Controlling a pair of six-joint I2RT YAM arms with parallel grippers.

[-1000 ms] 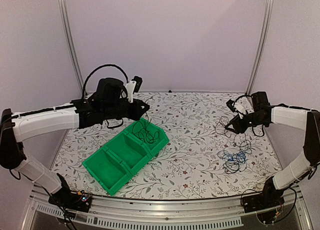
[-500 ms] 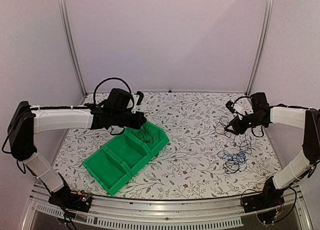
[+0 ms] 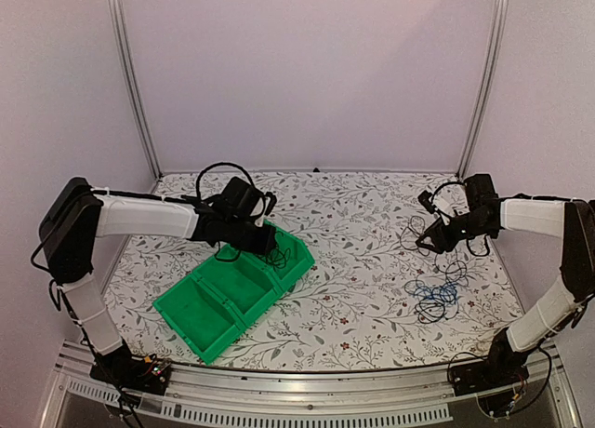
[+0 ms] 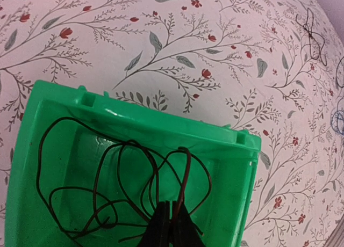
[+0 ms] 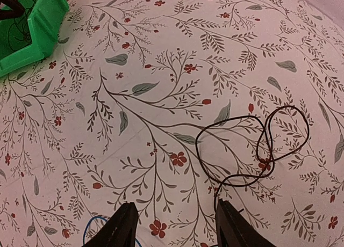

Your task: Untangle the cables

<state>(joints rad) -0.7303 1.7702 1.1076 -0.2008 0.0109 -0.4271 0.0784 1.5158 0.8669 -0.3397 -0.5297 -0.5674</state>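
Note:
My left gripper [image 3: 270, 246] hangs over the far compartment of the green bin [image 3: 206, 327]. In the left wrist view it [image 4: 173, 217] is shut on a thin black cable [image 4: 123, 172] whose loops lie inside that compartment. My right gripper [image 3: 430, 241] is open and empty, low over the table on the right. In the right wrist view it [image 5: 177, 228] stands just short of a loose black cable [image 5: 252, 145], which runs close by the right finger [image 5: 236, 228]. A blue cable [image 3: 435, 298] lies coiled in front of it and shows near the left finger [image 5: 91, 231].
The green bin has three compartments and lies slanted at centre left; its rim shows in the left wrist view [image 4: 161, 123] and its corner in the right wrist view [image 5: 37, 21]. More black cable loops [image 3: 454, 270] lie between the right gripper and the blue coil.
My left arm has moved down, bringing the black cable from above the bin into its far compartment. My right gripper has barely moved.

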